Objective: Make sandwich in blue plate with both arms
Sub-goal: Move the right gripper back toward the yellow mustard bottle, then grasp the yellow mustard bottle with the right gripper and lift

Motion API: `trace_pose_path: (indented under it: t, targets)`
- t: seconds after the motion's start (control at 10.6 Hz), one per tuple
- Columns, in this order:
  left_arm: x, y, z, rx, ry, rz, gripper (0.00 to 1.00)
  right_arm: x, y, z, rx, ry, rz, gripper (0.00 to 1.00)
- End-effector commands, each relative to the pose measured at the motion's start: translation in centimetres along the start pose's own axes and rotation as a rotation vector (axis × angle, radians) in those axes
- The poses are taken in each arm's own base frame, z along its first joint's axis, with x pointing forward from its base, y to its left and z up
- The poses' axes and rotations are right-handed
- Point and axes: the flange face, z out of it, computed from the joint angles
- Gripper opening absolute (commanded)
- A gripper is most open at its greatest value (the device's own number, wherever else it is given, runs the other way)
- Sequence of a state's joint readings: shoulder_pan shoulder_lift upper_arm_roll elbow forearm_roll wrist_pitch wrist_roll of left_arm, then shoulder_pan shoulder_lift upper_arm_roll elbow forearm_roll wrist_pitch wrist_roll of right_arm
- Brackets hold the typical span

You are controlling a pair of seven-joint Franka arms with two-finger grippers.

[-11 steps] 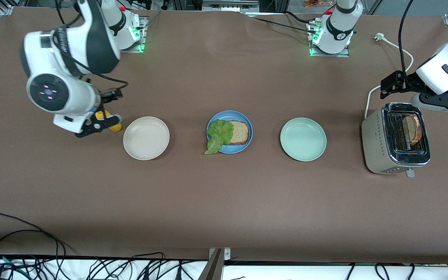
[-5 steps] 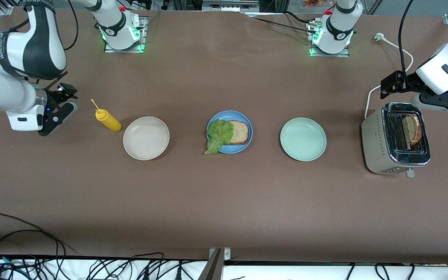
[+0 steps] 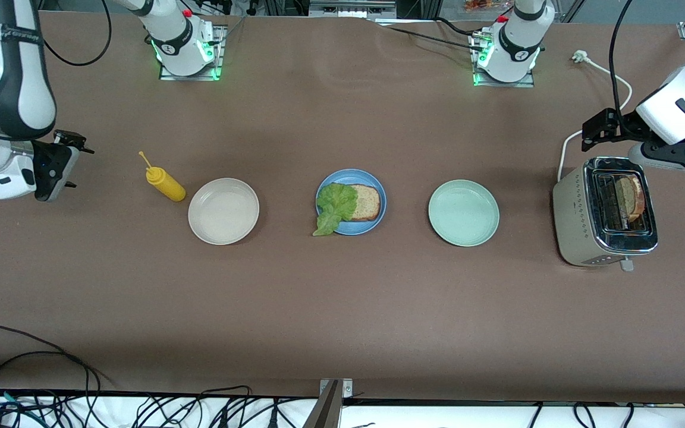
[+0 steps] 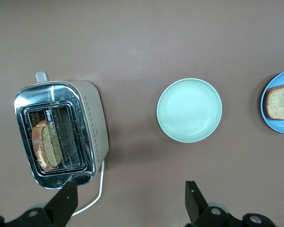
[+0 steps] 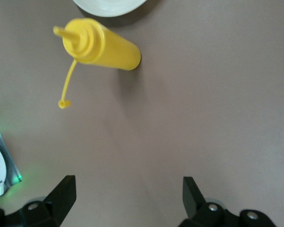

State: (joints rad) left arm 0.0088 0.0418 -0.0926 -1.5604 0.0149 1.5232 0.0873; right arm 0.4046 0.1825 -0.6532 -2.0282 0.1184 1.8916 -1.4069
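Left pincer (image 4: 128, 203) spread above toaster (image 3: 605, 212), right pincer (image 5: 128, 198) spread near yellow bottle (image 3: 165, 183).

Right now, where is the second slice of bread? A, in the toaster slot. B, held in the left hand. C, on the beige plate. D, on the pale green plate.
A: the second bread slice stands in the toaster, while the pale green plate and the beige plate hold nothing and the open left hand hangs over the table by the toaster.
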Motion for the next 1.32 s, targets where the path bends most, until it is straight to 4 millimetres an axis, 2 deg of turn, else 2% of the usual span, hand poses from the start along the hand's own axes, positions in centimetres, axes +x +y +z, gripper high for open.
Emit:
trace_pose_path:
  t: [0.0, 0.09, 0.19, 0.28, 0.66, 0.85, 1.13, 1.22]
  targets:
    - [-0.3, -0.1, -0.5, -0.011, 0.014, 0.021, 1.00, -1.6, 1.7, 4.9, 0.045, 0.145, -0.144, 1.00]
    - [-0.3, -0.1, -0.4, -0.011, 0.013, 0.021, 1.00, -1.8, 2.2, 7.0, 0.077, 0.204, -0.180, 1.00]
    - [-0.3, -0.1, -0.5, -0.011, 0.014, 0.021, 1.00, -1.1, 2.3, 8.7, 0.100, 0.275, -0.239, 1.00]
    - [-0.3, -0.1, -0.5, -0.011, 0.014, 0.021, 1.00, -1.5, 2.7, 10.7, 0.119, 0.315, -0.276, 1.00]
    - [-0.3, -0.1, -0.4, -0.011, 0.013, 0.021, 1.00, -1.1, 2.6, 15.6, 0.193, 0.521, -0.457, 1.00]
    - [-0.3, -0.2, -0.4, -0.013, 0.013, 0.020, 1.00, -0.3, 2.4, 16.3, 0.199, 0.616, -0.515, 1.00]
    - [-0.3, -0.2, -0.3, -0.013, 0.011, 0.020, 1.00, 0.1, 2.5, 18.0, 0.183, 0.665, -0.590, 1.00]
    - [-0.3, -0.2, -0.3, -0.013, 0.011, 0.020, 1.00, 1.1, 2.4, 18.6, 0.180, 0.688, -0.616, 1.00]
